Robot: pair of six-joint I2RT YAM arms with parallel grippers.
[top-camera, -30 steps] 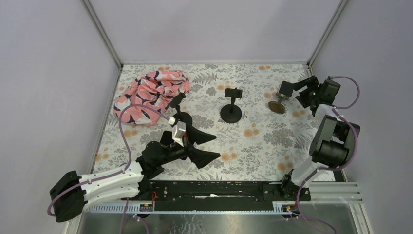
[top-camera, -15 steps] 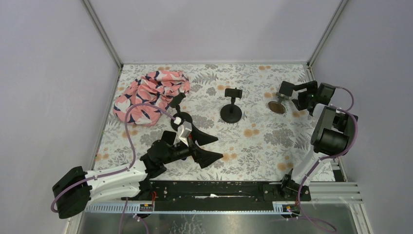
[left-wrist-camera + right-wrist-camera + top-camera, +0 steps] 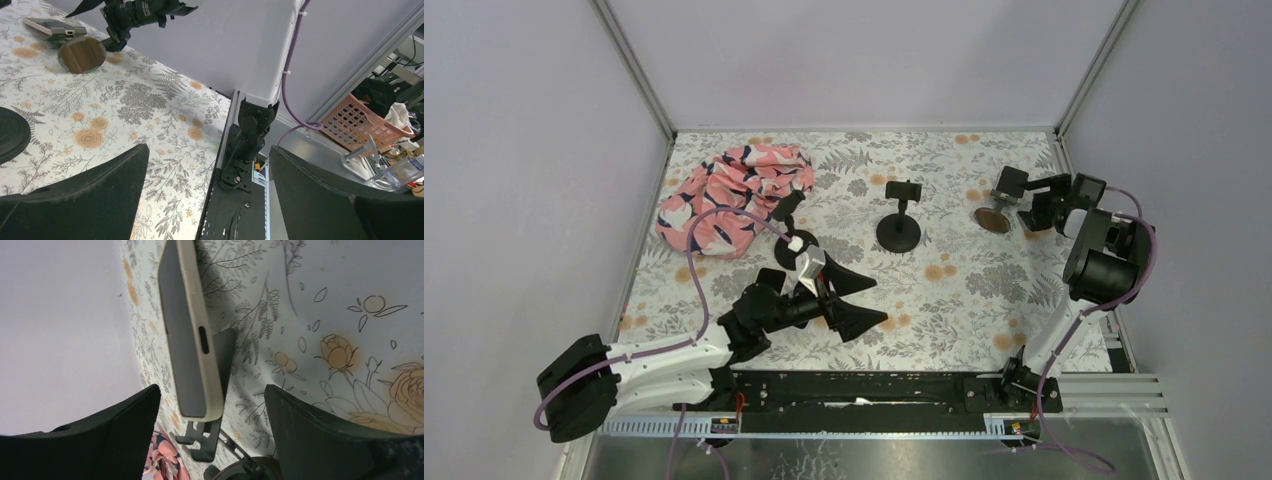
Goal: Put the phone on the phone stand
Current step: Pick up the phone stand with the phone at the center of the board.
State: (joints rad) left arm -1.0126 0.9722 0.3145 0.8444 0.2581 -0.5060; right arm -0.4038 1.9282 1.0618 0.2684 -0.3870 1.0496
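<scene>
The phone [image 3: 187, 330], in a beige case, leans on the black plate of the phone stand [image 3: 226, 352], which has a round wooden base [image 3: 992, 219]. It sits at the table's far right [image 3: 1009, 182]. My right gripper [image 3: 1030, 205] is just right of it, open. In the right wrist view the phone's lower end shows between the spread fingers of the right gripper [image 3: 212, 390], and neither touches it. My left gripper [image 3: 879, 302] hovers over the near middle of the table, wide open and empty [image 3: 209, 150]. The left wrist view catches the phone [image 3: 50, 27] and the wooden base [image 3: 81, 54] far off.
A second, all-black stand [image 3: 898, 228] with a clamp head stands mid-table. A pink patterned cloth [image 3: 734, 195] lies bunched at the far left. Grey walls enclose the floral table [image 3: 964, 290] on three sides. The black base rail [image 3: 874, 390] runs along the near edge.
The right wrist has swung down and toward the front, its fingers now slightly closer to the phone, which stayed put. The left gripper drifted a little to the right.
</scene>
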